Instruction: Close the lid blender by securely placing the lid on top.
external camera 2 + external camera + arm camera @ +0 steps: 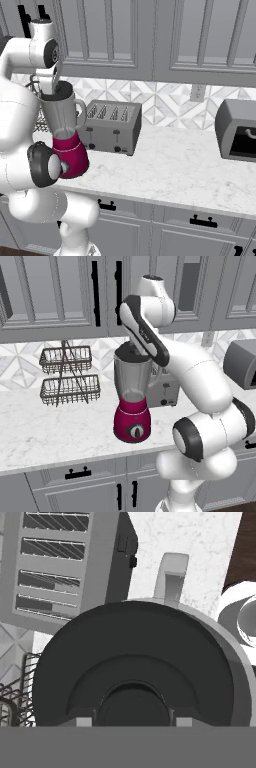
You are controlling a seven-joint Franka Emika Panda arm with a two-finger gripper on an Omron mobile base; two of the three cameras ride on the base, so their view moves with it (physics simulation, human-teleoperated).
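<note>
End effector [130, 721] apparently gripping lid [132, 662] knob, lid over blender [132, 398] jar rim.

matt dark lid [135, 662], clear smooth blender [132, 401] jar, glossy magenta base; brushed metal toaster [111, 126]; veined marble counter [190, 170]; wire baskets [67, 375].

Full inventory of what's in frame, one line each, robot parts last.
blender: 1, crimson base, clear grey jar, counter front.
lid: 1, dark grey, over the jar's rim, under the tool; whether seated, cannot tell.
toaster: 1, silver, behind and beside the blender.
wire rack: 1, two-tier, dark, against the backsplash.
grey appliance: 1, far end of the counter.
counter: 1, white marble.
tool: 1, dark tips flanking the lid's centre knob; grip unclear.
</note>
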